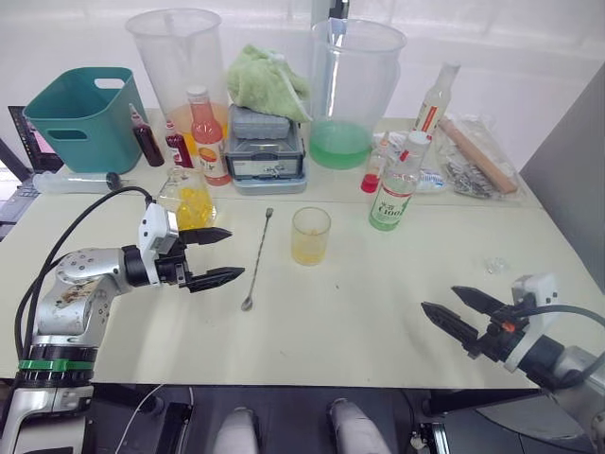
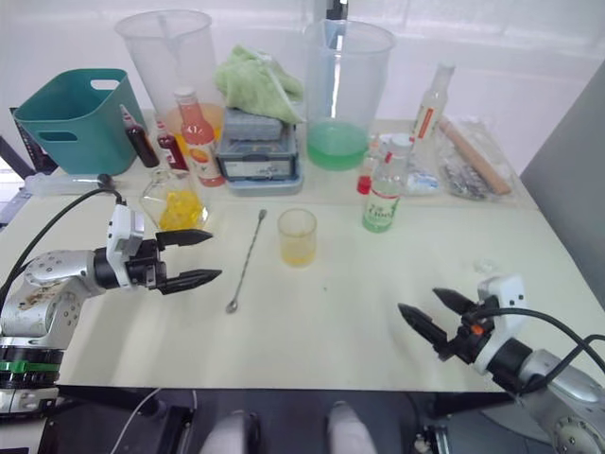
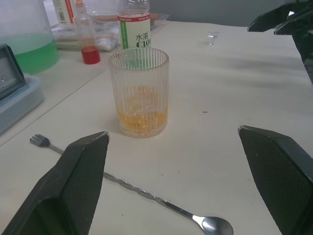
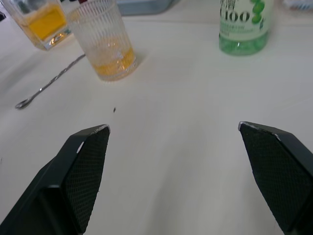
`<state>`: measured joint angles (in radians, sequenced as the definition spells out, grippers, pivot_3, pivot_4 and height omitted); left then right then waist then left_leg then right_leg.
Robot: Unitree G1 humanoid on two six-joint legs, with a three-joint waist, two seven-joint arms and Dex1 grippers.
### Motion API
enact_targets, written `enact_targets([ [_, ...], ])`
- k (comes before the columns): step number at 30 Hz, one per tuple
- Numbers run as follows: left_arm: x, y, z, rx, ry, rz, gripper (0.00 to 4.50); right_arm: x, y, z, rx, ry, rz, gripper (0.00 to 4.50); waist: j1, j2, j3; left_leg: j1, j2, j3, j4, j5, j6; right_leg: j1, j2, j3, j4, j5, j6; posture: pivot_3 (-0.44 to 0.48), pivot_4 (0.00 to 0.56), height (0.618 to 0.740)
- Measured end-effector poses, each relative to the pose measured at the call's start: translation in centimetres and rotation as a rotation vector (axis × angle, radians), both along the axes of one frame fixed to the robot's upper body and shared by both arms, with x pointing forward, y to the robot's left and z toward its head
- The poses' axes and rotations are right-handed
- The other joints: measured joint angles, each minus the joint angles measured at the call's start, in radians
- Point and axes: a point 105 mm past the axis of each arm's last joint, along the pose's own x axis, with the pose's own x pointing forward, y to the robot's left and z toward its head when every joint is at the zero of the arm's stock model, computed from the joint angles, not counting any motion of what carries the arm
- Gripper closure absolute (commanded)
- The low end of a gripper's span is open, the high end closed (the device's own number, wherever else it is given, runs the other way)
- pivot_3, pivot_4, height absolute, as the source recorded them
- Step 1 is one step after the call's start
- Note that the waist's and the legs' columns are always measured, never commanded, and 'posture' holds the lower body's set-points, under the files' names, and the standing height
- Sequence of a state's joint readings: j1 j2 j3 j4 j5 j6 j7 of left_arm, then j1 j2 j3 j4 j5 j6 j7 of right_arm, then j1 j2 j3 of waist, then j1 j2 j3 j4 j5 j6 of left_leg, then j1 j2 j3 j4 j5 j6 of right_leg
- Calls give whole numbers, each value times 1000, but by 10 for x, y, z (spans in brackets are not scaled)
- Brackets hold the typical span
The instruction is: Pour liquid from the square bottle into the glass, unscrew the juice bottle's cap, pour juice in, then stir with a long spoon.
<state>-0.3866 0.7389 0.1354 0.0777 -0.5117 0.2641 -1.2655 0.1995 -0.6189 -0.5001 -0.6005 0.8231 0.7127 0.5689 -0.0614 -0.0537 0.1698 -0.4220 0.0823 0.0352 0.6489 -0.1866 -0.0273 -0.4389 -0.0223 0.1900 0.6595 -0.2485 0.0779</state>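
The square bottle (image 1: 189,200) with yellow-orange liquid stands at the left, just behind my left gripper (image 1: 234,253), which hovers open and empty over the table. The long spoon (image 1: 257,258) lies flat between that gripper and the glass (image 1: 310,235), its bowl toward the front. The ribbed glass (image 3: 139,93) holds a little amber liquid. To its right stands the juice bottle (image 1: 395,194) with the white cap (image 1: 417,139) on top. My right gripper (image 1: 440,299) is open and empty near the front right edge, well apart from the bottle.
A teal basket (image 1: 85,118), two big measuring jugs (image 1: 178,61), a scale under a green cloth (image 1: 267,83), an orange-labelled white-capped bottle (image 1: 208,137) and small dark bottles crowd the back. A rolling pin (image 1: 477,153) lies back right. A small clear object (image 1: 495,265) lies near my right gripper.
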Motion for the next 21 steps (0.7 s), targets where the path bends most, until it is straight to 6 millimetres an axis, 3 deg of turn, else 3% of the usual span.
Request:
enact_targets([
  [11, -21, 7, -5, -42, -30, 87, 20, 75, -13, 48, -7, -197, -92, 0, -9, 1, 0, -1, 0, -9, 0, 0, 0, 2, -1, -11, 4, -1, -11, 0, 150, 707],
  [21, -42, 11, -14, -50, -39, 198, 20, 145, 6, 88, 36, -271, -13, 0, -8, 1, 0, -1, 0, -9, 0, 0, 0, 2, -1, -12, 4, -1, -12, 0, 150, 707],
])
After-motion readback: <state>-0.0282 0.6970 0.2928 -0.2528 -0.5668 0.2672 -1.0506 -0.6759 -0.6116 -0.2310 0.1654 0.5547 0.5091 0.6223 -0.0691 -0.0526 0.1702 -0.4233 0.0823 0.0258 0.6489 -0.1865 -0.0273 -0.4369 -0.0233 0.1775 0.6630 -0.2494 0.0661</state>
